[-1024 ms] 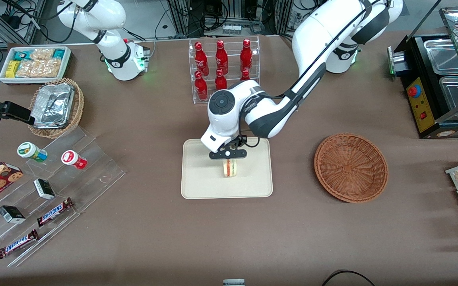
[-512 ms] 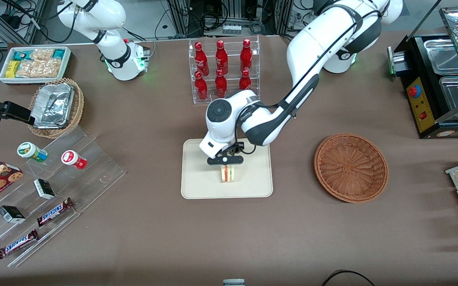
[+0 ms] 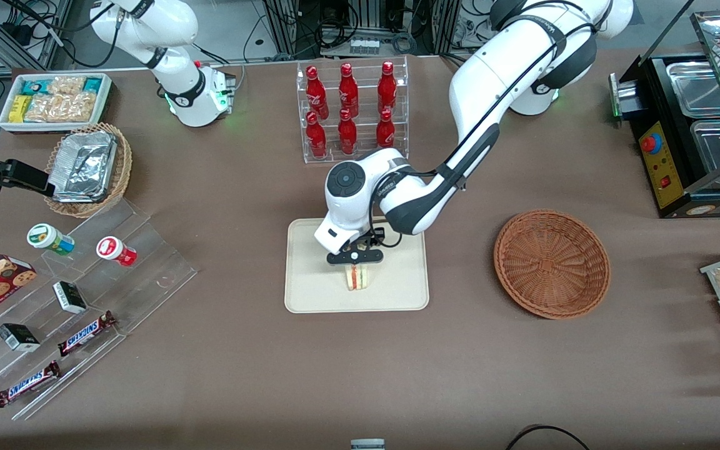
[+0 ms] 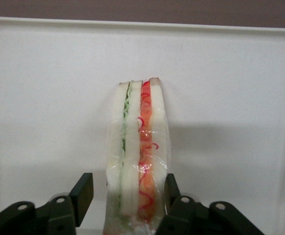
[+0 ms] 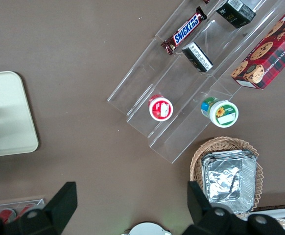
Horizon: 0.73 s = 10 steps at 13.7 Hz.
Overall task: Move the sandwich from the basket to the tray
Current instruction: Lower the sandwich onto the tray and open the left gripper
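brown table (image 3: 241, 350): gripper (image 3: 355, 265) has lowered sandwich (image 3: 356, 277) onto tray (image 3: 310, 294).

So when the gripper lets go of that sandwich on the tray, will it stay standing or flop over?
The sandwich stands on a narrow edge on the tray, but it probably stays standing. Its soft bread likely keeps its shape as the gripper opens. The clear wrap may be slippery.

The sandwich (image 3: 356, 277) (image 4: 138, 156), pale bread with green and red filling, stands on edge on the cream tray (image 3: 310, 294) (image 4: 44, 88) between the gripper (image 3: 355, 261) (image 4: 125, 196) fingers, with the round brown basket (image 3: 551, 263) well apart.
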### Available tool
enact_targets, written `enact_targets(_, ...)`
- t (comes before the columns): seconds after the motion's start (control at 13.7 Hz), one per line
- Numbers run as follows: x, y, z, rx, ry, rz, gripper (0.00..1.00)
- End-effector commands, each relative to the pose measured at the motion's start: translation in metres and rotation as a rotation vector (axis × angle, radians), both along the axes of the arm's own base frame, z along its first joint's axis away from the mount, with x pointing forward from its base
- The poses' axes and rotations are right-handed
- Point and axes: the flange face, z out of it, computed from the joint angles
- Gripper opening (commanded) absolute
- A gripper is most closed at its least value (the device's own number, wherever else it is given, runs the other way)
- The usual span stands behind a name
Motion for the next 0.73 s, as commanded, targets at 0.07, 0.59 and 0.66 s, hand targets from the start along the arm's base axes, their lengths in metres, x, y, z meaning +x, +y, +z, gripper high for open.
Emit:
enact_targets(0.07,0.023,0.021,0.069,0.012,-0.054,0.065,0.99)
enact_targets(0.59,0.032,0.144,0.264,0.094,-0.035,0.218,0.99)
enact_targets(0.66,0.028,0.164,0.288,0.092,-0.002,0.186,0.99)
